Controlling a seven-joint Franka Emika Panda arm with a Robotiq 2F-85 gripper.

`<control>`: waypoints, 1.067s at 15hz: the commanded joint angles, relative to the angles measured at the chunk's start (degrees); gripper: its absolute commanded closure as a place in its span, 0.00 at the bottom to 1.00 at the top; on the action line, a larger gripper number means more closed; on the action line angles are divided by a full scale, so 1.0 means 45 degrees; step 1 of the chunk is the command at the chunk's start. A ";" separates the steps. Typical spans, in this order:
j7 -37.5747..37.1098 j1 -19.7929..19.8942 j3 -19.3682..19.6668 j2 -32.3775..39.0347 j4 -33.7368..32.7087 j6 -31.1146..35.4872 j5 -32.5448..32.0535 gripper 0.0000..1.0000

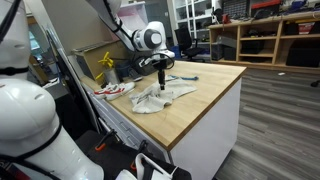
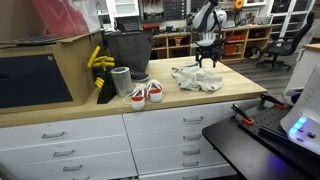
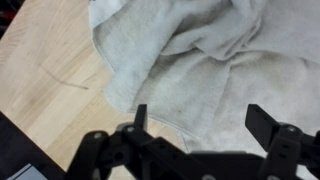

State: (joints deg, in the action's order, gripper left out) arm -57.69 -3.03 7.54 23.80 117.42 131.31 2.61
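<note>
**Hovering open above a crumpled towel, with nothing lifted**

Starting from the left of the counter (image 2: 235,96) in an exterior view, a yellow object (image 2: 98,60) hung beside a black bin (image 2: 127,48). A gray cup (image 2: 121,80) stood just in front of the bin. A pair of red and white shoes (image 2: 146,94) lay near the front edge. None of these was touched.

Further right, well apart from the shoes, lay the towel (image 2: 198,78). The gripper (image 2: 207,62) hung directly above its middle. Its jaws stood wide apart and held nothing.

Judging from this, the work on the towel was at most in an early stage. The cloth was not gripped, not raised and not laid flat. In my judgement almost all of the handling was left to do.

The towel was pale, grayish white and looked soft. It lay in a loose heap with many folds, and one flap spread toward the near edge (image 1: 160,97). In the wrist view the cloth (image 3: 200,60) filled most of the picture. Bare wood showed at the left. The two dark fingers (image 3: 140,118) stood on either side of a flat part of the cloth, but I could not tell whether they touched it.
</note>
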 commanded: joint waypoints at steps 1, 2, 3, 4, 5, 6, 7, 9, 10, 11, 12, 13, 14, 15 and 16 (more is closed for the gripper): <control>-0.2158 -0.0082 0.0259 0.1322 -0.1675 0.0262 0.0327 0.00; -0.2854 -0.0119 0.0291 0.1736 -0.2154 0.0161 0.0395 0.00; -0.3535 -0.0145 0.0319 0.2096 -0.2530 0.0202 0.0449 0.00; -0.4221 -0.0235 0.0349 0.2476 -0.2889 0.0312 0.0382 0.00; -0.4795 -0.0295 0.0375 0.2863 -0.3247 0.0341 0.0297 0.00; -0.5211 -0.0340 0.0376 0.3190 -0.3564 0.0316 0.0226 0.00; -0.5572 -0.0396 0.0396 0.3471 -0.3806 0.0357 0.0155 0.00; -0.6094 -0.0513 0.0488 0.3907 -0.4182 0.0501 -0.0041 0.00; -0.6334 -0.0580 0.0571 0.4088 -0.4338 0.0586 -0.0144 0.00; -0.6522 -0.0637 0.0661 0.4203 -0.4413 0.0728 -0.0256 0.00; -0.6644 -0.0663 0.0747 0.4253 -0.4444 0.0884 -0.0335 0.00; -0.6715 -0.0683 0.0821 0.4287 -0.4472 0.1009 -0.0386 0.00; -0.6787 -0.0678 0.0881 0.4233 -0.4471 0.1093 -0.0420 0.00; -0.6810 -0.0670 0.0948 0.4176 -0.4485 0.1132 -0.0482 0.00; -0.6900 -0.0679 0.1051 0.4176 -0.4537 0.1207 -0.0565 0.00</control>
State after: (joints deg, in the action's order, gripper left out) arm -86.36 -5.42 10.75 42.61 98.07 135.62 1.33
